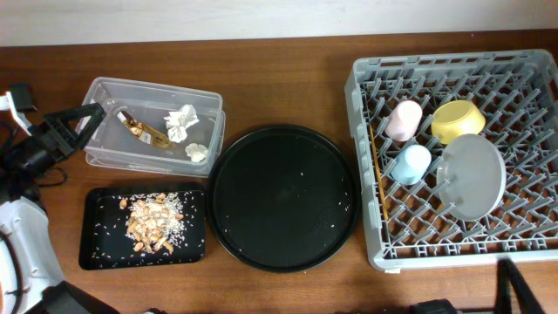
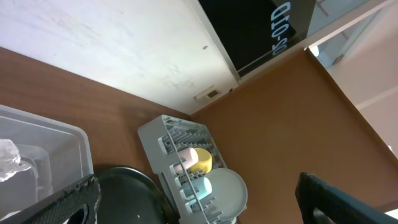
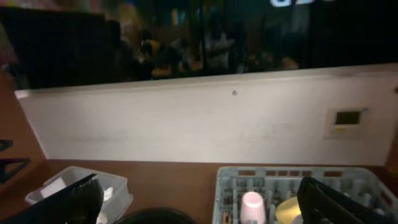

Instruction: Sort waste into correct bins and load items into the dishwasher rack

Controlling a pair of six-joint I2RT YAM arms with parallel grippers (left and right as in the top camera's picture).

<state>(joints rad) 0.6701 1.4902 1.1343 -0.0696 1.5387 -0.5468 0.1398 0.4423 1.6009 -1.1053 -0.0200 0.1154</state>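
1. At the far left, the left gripper [image 2: 198,186] is seen spread wide, pinching nothing, with one finger over the left end of the clear rectangular plastic tub [image 1: 105,92]. Crumpled white tissue balls [image 1: 181,120] and a crinkled gold-brown wrapper [image 1: 139,129] are contained in it.
2. Beige crumbly food scraps [image 1: 155,220] are heaped in the shallow black rectangular tray [image 1: 96,249], just in front of the tub.
3. The middle is taken by a large round black tray [image 1: 283,199]; bare brown wooden table [image 1: 288,61] is left behind it.
4. In the large grey plastic grid rack [image 1: 366,87] are lodged thin wooden chopsticks [image 1: 377,170], a small pink cup [image 1: 404,119], a small blue cup [image 1: 411,163], a yellow bowl [image 1: 459,120] and a pale round plate [image 1: 473,177].
5. The right gripper [image 3: 199,193] is held spread wide, pinching nothing, at the near right edge.
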